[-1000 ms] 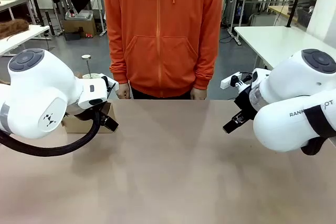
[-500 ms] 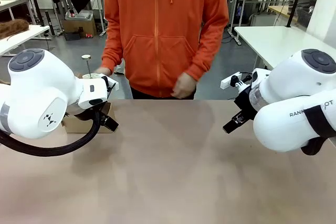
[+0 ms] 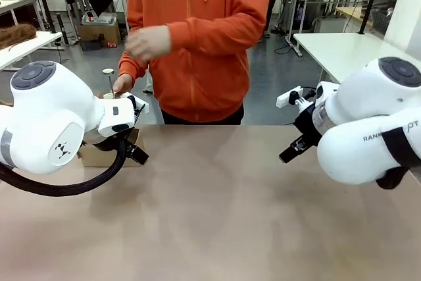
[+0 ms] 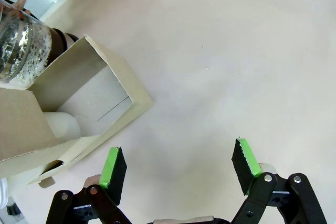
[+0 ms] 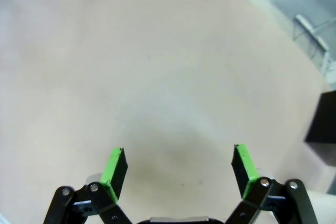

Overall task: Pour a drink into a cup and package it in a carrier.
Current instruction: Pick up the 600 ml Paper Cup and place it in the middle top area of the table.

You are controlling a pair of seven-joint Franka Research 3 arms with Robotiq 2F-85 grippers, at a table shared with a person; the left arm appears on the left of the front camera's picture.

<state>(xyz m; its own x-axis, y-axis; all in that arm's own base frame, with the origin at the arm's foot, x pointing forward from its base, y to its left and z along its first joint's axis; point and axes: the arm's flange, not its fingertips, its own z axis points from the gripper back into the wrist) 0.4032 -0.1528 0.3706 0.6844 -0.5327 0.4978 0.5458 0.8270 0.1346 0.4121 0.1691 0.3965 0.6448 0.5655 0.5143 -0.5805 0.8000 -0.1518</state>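
From the front, one person (image 3: pixel 197 37) stands at the far side, a raised hand (image 3: pixel 146 43) at chest height and a lower hand (image 3: pixel 121 84) by a plunger knob (image 3: pixel 108 72). One cardboard carrier (image 3: pixel 99 157) sits at the left of the table (image 3: pixel 217 215), mostly hidden behind the left arm (image 3: pixel 52 120). In the left wrist view, the left claw (image 4: pixel 178 162) is spread wide and empty beside that carrier. One glass coffee press (image 4: pixel 21 43), cut off by the edge, stands just beyond it, and a white rounded shape (image 4: pixel 64 125) inside the carrier is too hidden to name. In the right wrist view, the right claw (image 5: pixel 179 165) is released over bare table, with one black box (image 5: pixel 323 124) cut off at the edge.
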